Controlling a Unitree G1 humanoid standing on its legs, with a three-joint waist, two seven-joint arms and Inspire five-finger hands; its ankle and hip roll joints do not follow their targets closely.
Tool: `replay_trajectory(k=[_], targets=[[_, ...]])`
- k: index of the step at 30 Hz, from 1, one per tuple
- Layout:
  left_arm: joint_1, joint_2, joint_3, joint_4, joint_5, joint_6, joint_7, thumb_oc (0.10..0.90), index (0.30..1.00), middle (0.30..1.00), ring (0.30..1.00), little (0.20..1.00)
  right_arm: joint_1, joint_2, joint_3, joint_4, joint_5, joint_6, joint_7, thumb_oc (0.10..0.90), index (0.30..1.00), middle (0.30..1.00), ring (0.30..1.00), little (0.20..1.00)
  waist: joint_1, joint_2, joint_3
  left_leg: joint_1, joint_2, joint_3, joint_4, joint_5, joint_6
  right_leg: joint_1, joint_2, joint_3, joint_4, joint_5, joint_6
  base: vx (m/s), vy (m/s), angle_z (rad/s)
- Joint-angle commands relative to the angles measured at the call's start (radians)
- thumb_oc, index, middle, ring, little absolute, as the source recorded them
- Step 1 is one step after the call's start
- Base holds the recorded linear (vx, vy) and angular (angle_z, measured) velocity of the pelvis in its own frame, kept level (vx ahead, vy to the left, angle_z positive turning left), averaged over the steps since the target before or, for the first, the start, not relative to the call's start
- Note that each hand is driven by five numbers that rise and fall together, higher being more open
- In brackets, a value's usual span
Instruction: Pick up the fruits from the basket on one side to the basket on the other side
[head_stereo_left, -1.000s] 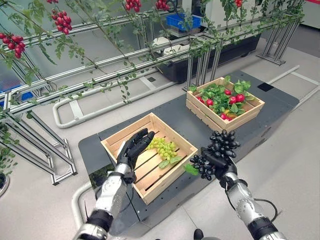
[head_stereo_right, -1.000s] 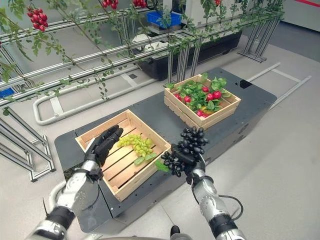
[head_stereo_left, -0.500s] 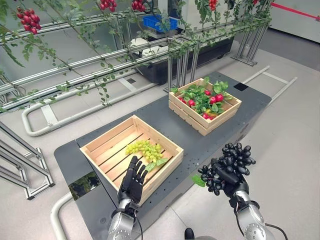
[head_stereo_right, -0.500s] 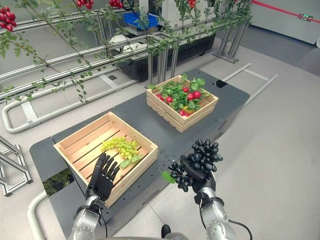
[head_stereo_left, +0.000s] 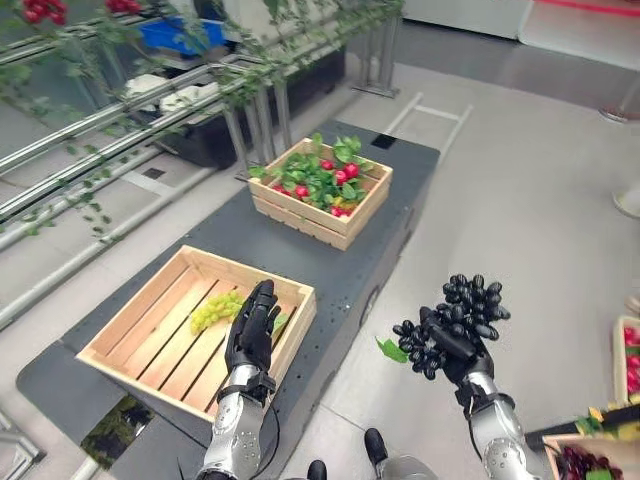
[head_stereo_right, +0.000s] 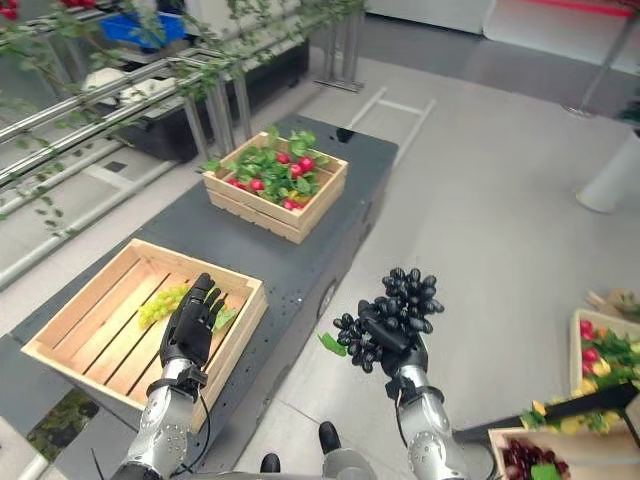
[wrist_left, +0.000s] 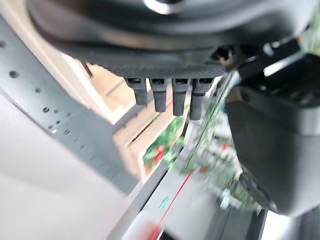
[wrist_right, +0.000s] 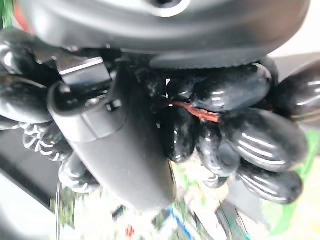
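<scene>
Grey floor, dark counter (head_stereo_left: 330, 255) alongside. Right hand (head_stereo_left: 455, 343) out over floor, clear of counter, fingers curled tight round black grape bunch (head_stereo_left: 462, 312) — carried, apparently toward crates at floor's right edge. Left hand (head_stereo_left: 252, 330) idle above near crate (head_stereo_left: 140, 310), fingers straight, holding nothing. Near crate holds green grapes (head_stereo_left: 214, 309); far crate (head_stereo_left: 305, 215) packed with red fruit and leaves (head_stereo_left: 322, 178).

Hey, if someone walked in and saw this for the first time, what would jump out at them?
Probably the bunch of black grapes gripped in the robot's right hand, held over the floor beside the dark platform. Next, the far wooden crate packed with red fruit and green leaves. The left hand hovers open over the near crate, where green grapes lie.
</scene>
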Motion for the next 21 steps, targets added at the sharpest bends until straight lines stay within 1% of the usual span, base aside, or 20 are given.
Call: replay_trajectory(k=[1, 2, 3, 4, 6, 7, 8, 9, 10, 11, 12, 13, 14, 15, 16, 18, 21], targets=[[-0.053, 0.083, 0.06, -0.147, 0.077, -0.148, -0.031, 0.8, 0.9, 0.9, 0.9, 0.9, -0.12, -0.004, -0.047, -0.106, 0.017, -0.07, 0.089, 0.4, 0.3, 0.3, 0.3, 0.3, 0.02, 0.036, 0.045, 0.091, 0.043, 0.027, -0.054, -0.11, -0.028, 0.031, -0.017, -0.178, -0.049, 0.109, 0.004, -0.16, 0.103, -0.8], [-0.043, 0.094, 0.067, -0.161, 0.08, -0.147, -0.03, 0.8, 0.9, 0.9, 0.9, 0.9, -0.118, -0.001, -0.046, -0.102, 0.017, -0.066, 0.097, 0.4, 0.3, 0.3, 0.3, 0.3, 0.025, 0.039, 0.049, 0.097, 0.047, 0.041, -0.063, -0.107, -0.027, 0.024, -0.022, -0.203, -0.026, 0.115, 0.005, -0.23, 0.091, -1.11], [-0.028, 0.111, 0.08, -0.182, 0.084, -0.144, -0.053, 0.8, 0.9, 0.9, 0.9, 0.9, -0.117, 0.008, -0.041, -0.095, 0.022, -0.073, 0.101, 0.4, 0.3, 0.3, 0.3, 0.3, 0.034, 0.049, 0.056, 0.105, 0.057, 0.059, -0.083, -0.096, -0.02, 0.01, -0.032, -0.228, 0.055, 0.105, 0.0, -0.22, 0.052, -1.08], [-0.026, 0.118, 0.082, -0.185, 0.095, -0.14, -0.062, 0.8, 0.9, 0.9, 0.9, 0.9, -0.118, 0.015, -0.035, -0.086, 0.025, -0.084, 0.098, 0.4, 0.3, 0.3, 0.3, 0.3, 0.037, 0.054, 0.054, 0.102, 0.062, 0.064, -0.088, -0.091, -0.013, 0.009, -0.032, -0.233, 0.103, 0.086, -0.007, -0.24, 0.046, -0.91], [-0.024, 0.131, 0.075, -0.182, 0.141, -0.142, -0.023, 0.8, 0.9, 0.9, 0.9, 0.9, -0.125, 0.02, -0.023, -0.06, 0.036, -0.094, 0.095, 0.4, 0.3, 0.3, 0.3, 0.3, 0.048, 0.068, 0.052, 0.099, 0.073, 0.078, -0.102, -0.073, -0.007, 0.016, -0.047, -0.286, 0.241, 0.039, -0.022, -0.16, 0.015, -0.44], [-0.024, 0.136, 0.068, -0.178, 0.171, -0.143, 0.012, 0.8, 0.9, 0.9, 0.9, 0.9, -0.132, 0.022, -0.014, -0.047, 0.036, -0.094, 0.087, 0.4, 0.3, 0.3, 0.3, 0.3, 0.058, 0.073, 0.048, 0.097, 0.079, 0.091, -0.107, -0.066, -0.006, 0.031, -0.061, -0.323, 0.281, 0.014, -0.031, -0.15, -0.036, -0.34], [-0.024, 0.141, 0.063, -0.173, 0.198, -0.134, 0.049, 0.8, 0.9, 0.9, 0.9, 0.9, -0.143, 0.027, 0.003, -0.031, 0.035, -0.09, 0.068, 0.4, 0.3, 0.3, 0.3, 0.3, 0.079, 0.078, 0.042, 0.095, 0.088, 0.117, -0.111, -0.061, -0.004, 0.06, -0.093, -0.388, 0.327, -0.018, -0.044, -0.1, -0.093, -0.49], [-0.021, 0.143, 0.061, -0.171, 0.2, -0.128, 0.068, 0.8, 0.9, 0.9, 0.9, 0.9, -0.152, 0.031, 0.015, -0.015, 0.035, -0.084, 0.061, 0.4, 0.3, 0.3, 0.3, 0.3, 0.096, 0.078, 0.035, 0.097, 0.094, 0.134, -0.108, -0.072, -0.008, 0.104, -0.12, -0.43, 0.331, -0.055, -0.041, -0.07, -0.121, -0.59], [-0.019, 0.143, 0.061, -0.17, 0.202, -0.127, 0.079, 0.8, 0.9, 0.9, 0.9, 0.9, -0.157, 0.035, 0.02, -0.004, 0.031, -0.081, 0.061, 0.4, 0.3, 0.3, 0.3, 0.3, 0.106, 0.076, 0.031, 0.093, 0.098, 0.146, -0.103, -0.073, -0.01, 0.124, -0.136, -0.453, 0.33, -0.058, -0.04, -0.04, -0.185, -0.56], [-0.018, 0.142, 0.062, -0.171, 0.183, -0.111, 0.088, 0.8, 0.9, 0.9, 0.9, 0.9, -0.168, 0.042, 0.03, 0.016, 0.019, -0.078, 0.051, 0.4, 0.3, 0.3, 0.3, 0.3, 0.123, 0.068, 0.022, 0.082, 0.105, 0.162, -0.092, -0.073, -0.014, 0.166, -0.152, -0.482, 0.303, -0.07, -0.037, -0.06, -0.255, -0.54], [-0.017, 0.141, 0.06, -0.168, 0.169, -0.103, 0.093, 0.8, 0.9, 0.9, 0.9, 0.9, -0.176, 0.049, 0.043, 0.039, 0.009, -0.077, 0.051, 0.4, 0.3, 0.3, 0.3, 0.3, 0.141, 0.057, 0.01, 0.071, 0.111, 0.181, -0.083, -0.073, -0.022, 0.227, -0.152, -0.516, 0.228, -0.088, -0.034, -0.06, -0.268, -0.48], [-0.016, 0.14, 0.059, -0.167, 0.166, -0.104, 0.101, 0.8, 0.9, 0.9, 0.9, 0.9, -0.18, 0.051, 0.049, 0.048, 0.005, -0.072, 0.057, 0.4, 0.3, 0.3, 0.3, 0.3, 0.149, 0.053, 0.006, 0.07, 0.117, 0.193, -0.083, -0.07, -0.029, 0.244, -0.148, -0.532, 0.192, -0.092, -0.036, -0.06, -0.324, -0.65], [-0.014, 0.135, 0.058, -0.163, 0.16, -0.096, 0.114, 0.8, 0.9, 0.9, 0.9, 0.9, -0.19, 0.052, 0.065, 0.07, 0.005, -0.06, 0.057, 0.4, 0.3, 0.3, 0.3, 0.3, 0.164, 0.041, -0.004, 0.061, 0.132, 0.219, -0.085, -0.06, -0.048, 0.283, -0.129, -0.555, 0.105, -0.113, -0.03, -0.07, -0.353, -0.72], [-0.011, 0.123, 0.059, -0.149, 0.156, -0.086, 0.137, 0.8, 0.9, 0.9, 0.9, 0.9, -0.196, 0.05, 0.075, 0.082, 0.01, -0.034, 0.048, 0.4, 0.3, 0.3, 0.3, 0.3, 0.168, 0.031, -0.011, 0.059, 0.153, 0.241, -0.092, -0.042, -0.069, 0.301, -0.104, -0.552, 0.024, -0.113, -0.027, -0.07, -0.389, -0.9], [-0.013, 0.114, 0.058, -0.144, 0.141, -0.08, 0.148, 0.8, 0.9, 0.9, 0.9, 0.9, -0.194, 0.046, 0.081, 0.074, 0.017, -0.017, 0.035, 0.4, 0.3, 0.3, 0.3, 0.3, 0.16, 0.025, -0.012, 0.059, 0.165, 0.248, -0.101, -0.026, -0.081, 0.3, -0.089, -0.531, -0.007, -0.111, -0.023, -0.05, -0.293, -0.98], [-0.012, 0.094, 0.05, -0.152, 0.119, -0.08, 0.136, 0.8, 0.9, 0.9, 0.9, 0.9, -0.178, 0.04, 0.079, 0.069, 0.008, 0.002, 0.022, 0.4, 0.3, 0.3, 0.3, 0.3, 0.145, 0.016, -0.014, 0.058, 0.185, 0.262, -0.107, -0.006, -0.1, 0.302, -0.074, -0.522, -0.037, -0.108, -0.028, -0.02, -0.187, -0.87], [-0.007, 0.07, 0.02, -0.167, 0.13, -0.086, 0.129, 0.8, 0.9, 0.9, 0.9, 0.9, -0.147, 0.035, 0.06, 0.079, 0.027, 0.018, -0.003, 0.4, 0.3, 0.3, 0.3, 0.3, 0.119, 0.013, -0.011, 0.057, 0.198, 0.263, -0.112, 0.006, -0.114, 0.299, -0.059, -0.499, -0.05, -0.107, -0.04, -0.03, -0.145, -0.38]])
